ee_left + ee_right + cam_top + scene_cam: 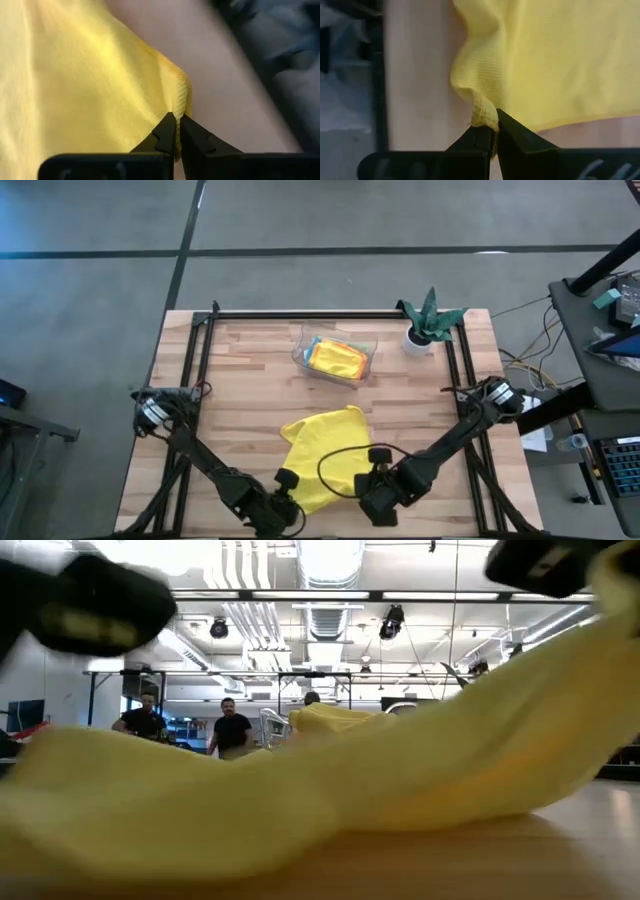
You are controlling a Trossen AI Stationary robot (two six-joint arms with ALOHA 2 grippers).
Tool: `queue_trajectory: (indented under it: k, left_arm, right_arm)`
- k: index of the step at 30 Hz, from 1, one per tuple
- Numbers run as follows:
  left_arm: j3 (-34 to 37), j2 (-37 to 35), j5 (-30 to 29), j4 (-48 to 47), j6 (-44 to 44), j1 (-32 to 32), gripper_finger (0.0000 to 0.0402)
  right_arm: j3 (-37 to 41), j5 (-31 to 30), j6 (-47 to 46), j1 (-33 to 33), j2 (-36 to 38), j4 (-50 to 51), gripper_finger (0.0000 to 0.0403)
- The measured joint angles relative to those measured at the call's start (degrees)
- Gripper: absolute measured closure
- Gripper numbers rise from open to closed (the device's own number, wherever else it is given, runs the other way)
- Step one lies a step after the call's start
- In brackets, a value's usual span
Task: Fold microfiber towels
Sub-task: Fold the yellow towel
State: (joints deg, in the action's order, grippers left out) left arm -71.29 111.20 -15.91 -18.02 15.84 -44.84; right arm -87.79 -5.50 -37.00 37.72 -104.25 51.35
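A bright yellow microfiber towel (322,452) lies in the middle of the table, toward the near edge. My left gripper (177,117) is shut on the towel's near left corner. My right gripper (495,112) is shut on its near right corner. In the high view both grippers stand at the towel's near end, left (287,482) and right (377,463). The towel's far part (325,425) rests on the wood. In the low view the towel (330,780) rises toward the upper right. My left gripper pinches the yellow towel's corner (183,100) between its two fingertips, coming slanting down from the near left. The cloth runs away from the fingers in soft folds. My right gripper pinches the bunched hem at a corner (482,116) between its fingertips, slanting down from the near right. The cloth beside the corner curls in a loose fold, and in the low view this side (590,650) is lifted off the table.
A clear plastic tray (303,352) holding folded towels stands at the far middle. A small green plant in a white pot (428,322) stands at the far right corner. Bare wood lies left and right of the towel. People stand in the room beyond the table.
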Motion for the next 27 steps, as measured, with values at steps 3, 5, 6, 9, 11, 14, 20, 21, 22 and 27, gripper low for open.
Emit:
queue_trajectory:
  k: [3,5,6,9,11,14,20,21,22,27]
  left_arm:
    - [-0.2,-3.0,3.5,0.9,-1.0,-0.3,0.0401]
    - [-0.2,-4.0,4.6,0.1,-1.6,-0.4,0.0401]
    - [-0.1,-4.7,4.9,-0.6,-2.1,-0.5,0.0401]
    - [-0.1,-8.7,4.0,-5.1,-2.9,-0.3,0.0401]
    - [-0.4,-12.4,1.4,-8.5,-3.1,0.1,0.0401]
    - [-0.3,-18.2,-3.2,-14.5,-3.4,0.6,0.0401]
    - [-0.3,-31.4,-13.7,-26.4,-4.3,1.7,0.0401]
    - [-0.3,-33.3,-15.6,-27.6,-5.0,2.1,0.0401]
    - [-0.3,-35.4,-17.5,-28.4,-6.0,2.7,0.0401]
    - [-0.3,-44.7,-20.4,-29.5,-13.0,8.0,0.0402]
  right_arm:
    - [0.2,1.6,-1.7,2.1,0.0,-2.2,0.0394]
    - [0.2,1.7,-2.1,3.4,0.0,-3.8,0.0394]
    - [0.0,1.7,-2.0,3.9,0.0,-3.9,0.0394]
    - [-1.1,1.0,-1.2,4.4,0.1,-3.2,0.0394]
    - [-2.3,-0.8,-0.3,4.3,0.7,-2.7,0.0394]
    - [-5.1,-4.5,1.9,3.4,1.8,0.6,0.0394]
    - [-12.4,-15.8,4.0,-0.1,4.9,12.6,0.0394]
    - [-13.9,-17.5,4.5,-1.0,5.7,14.3,0.0394]
    - [-15.2,-19.1,5.2,-2.0,6.3,16.3,0.0394]
    - [-21.9,-23.8,10.1,-7.8,8.7,21.5,0.0394]
